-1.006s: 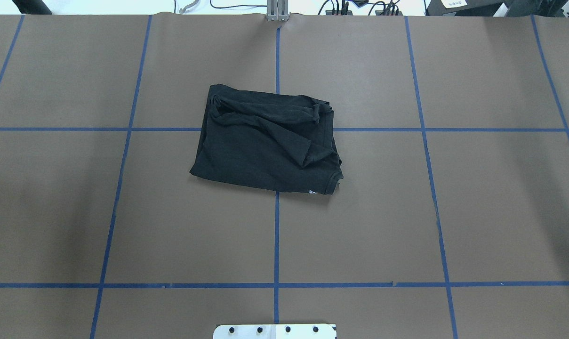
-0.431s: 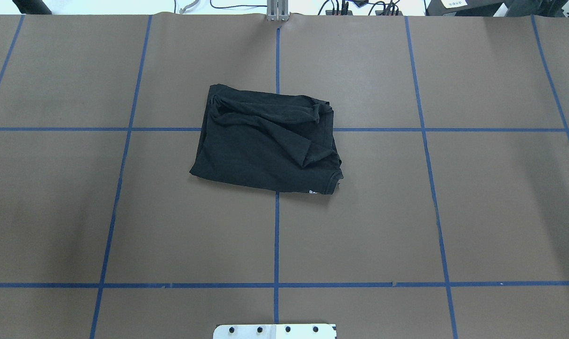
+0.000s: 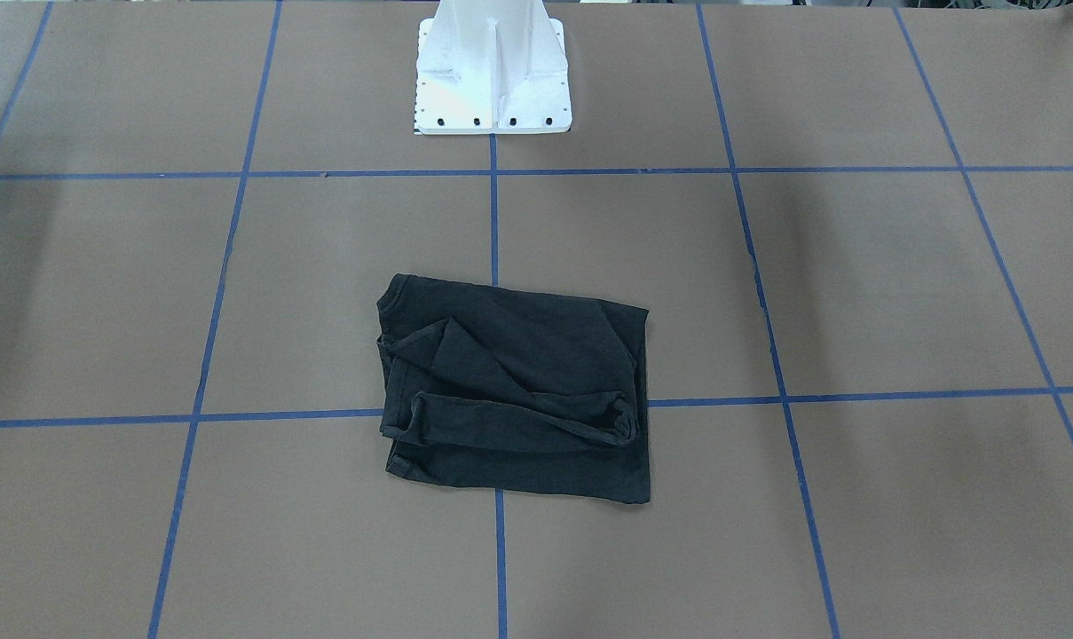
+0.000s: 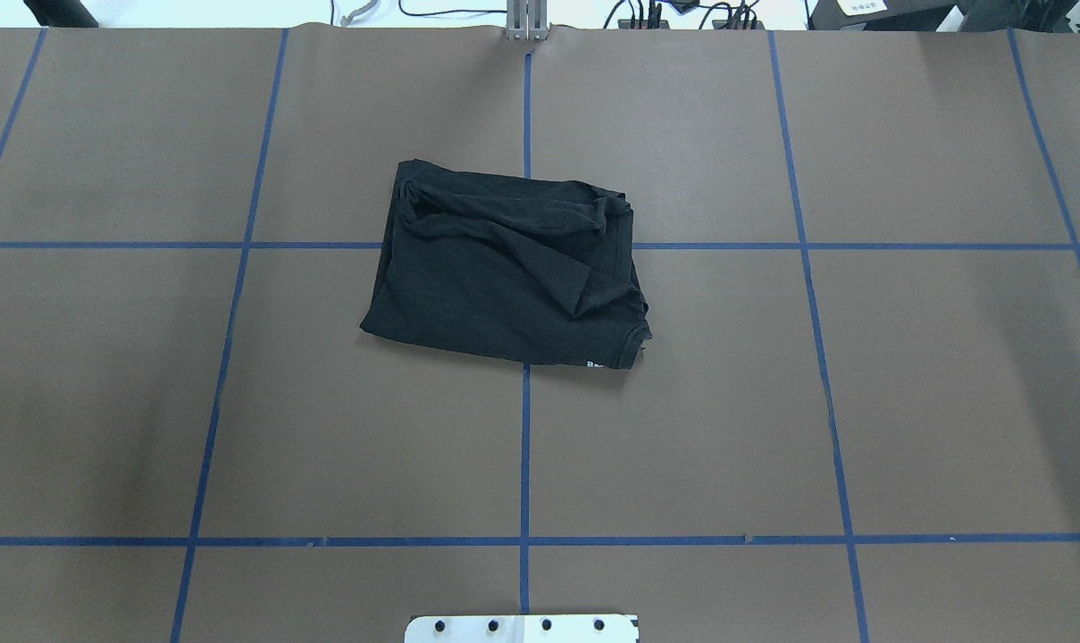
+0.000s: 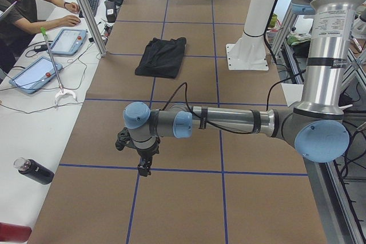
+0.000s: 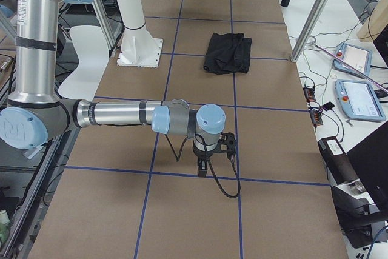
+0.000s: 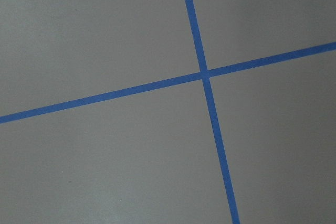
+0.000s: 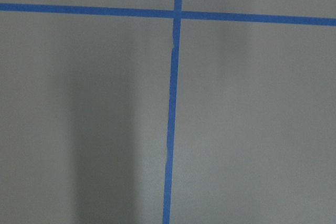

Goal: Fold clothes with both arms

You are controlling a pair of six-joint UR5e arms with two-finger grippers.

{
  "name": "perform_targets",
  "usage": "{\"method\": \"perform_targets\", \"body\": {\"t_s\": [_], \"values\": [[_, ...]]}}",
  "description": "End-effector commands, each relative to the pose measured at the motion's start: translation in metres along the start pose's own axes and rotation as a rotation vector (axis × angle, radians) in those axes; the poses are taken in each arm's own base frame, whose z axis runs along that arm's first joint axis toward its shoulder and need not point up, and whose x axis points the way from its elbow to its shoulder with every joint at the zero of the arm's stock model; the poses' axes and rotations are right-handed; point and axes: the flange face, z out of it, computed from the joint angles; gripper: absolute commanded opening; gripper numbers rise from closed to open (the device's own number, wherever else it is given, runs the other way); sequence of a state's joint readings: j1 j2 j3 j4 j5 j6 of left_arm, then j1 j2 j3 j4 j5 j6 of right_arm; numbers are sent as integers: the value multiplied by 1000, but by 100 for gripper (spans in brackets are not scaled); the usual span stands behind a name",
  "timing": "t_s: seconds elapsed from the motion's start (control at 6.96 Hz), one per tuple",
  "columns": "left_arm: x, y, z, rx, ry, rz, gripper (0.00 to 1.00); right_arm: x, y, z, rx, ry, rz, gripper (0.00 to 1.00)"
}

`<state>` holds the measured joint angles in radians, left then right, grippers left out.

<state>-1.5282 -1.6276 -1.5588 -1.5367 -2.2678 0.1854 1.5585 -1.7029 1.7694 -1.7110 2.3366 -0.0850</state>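
Note:
The black T-shirt (image 4: pixel 504 268) lies folded into a rough rectangle at the table's middle, with creased layers on top and a bit of white print at its near right corner. It also shows in the front view (image 3: pixel 518 399) and both side views (image 5: pixel 162 55) (image 6: pixel 228 53). Nothing touches it. My left gripper (image 5: pixel 144 170) hangs point-down well above the table, far out at my left end. My right gripper (image 6: pixel 203 168) hangs the same way at my right end. I cannot tell whether either is open or shut. Both wrist views show only brown cover and blue tape.
The white pedestal base (image 3: pixel 492 71) stands behind the shirt. Blue tape lines (image 4: pixel 524 446) grid the brown table cover. Beside the table a person (image 5: pixel 17 4) sits by tablets (image 5: pixel 31 75), a dark bottle (image 5: pixel 34 171) and metal posts (image 5: pixel 86 10). More tablets (image 6: pixel 357 98) lie at the other end.

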Motion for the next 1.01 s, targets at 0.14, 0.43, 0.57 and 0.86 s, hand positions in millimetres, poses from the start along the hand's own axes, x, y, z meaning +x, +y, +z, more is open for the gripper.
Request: {"method": "perform_targets", "body": {"t_s": [0.14,0.43,0.57,0.86], "values": [[0,1,-2,4,-1,2,100,10,-1,10,24,6,-26,100],[-3,8,-1,3,-3,-5,100,13,-1,13,27,4,-27,100],[-1,17,-3,5,-8,-6,100,13,-1,14,26,4,-22,100],[-10,33,9,-17,-7,-28,100,21,1,22,9,0,-10,100]]}}
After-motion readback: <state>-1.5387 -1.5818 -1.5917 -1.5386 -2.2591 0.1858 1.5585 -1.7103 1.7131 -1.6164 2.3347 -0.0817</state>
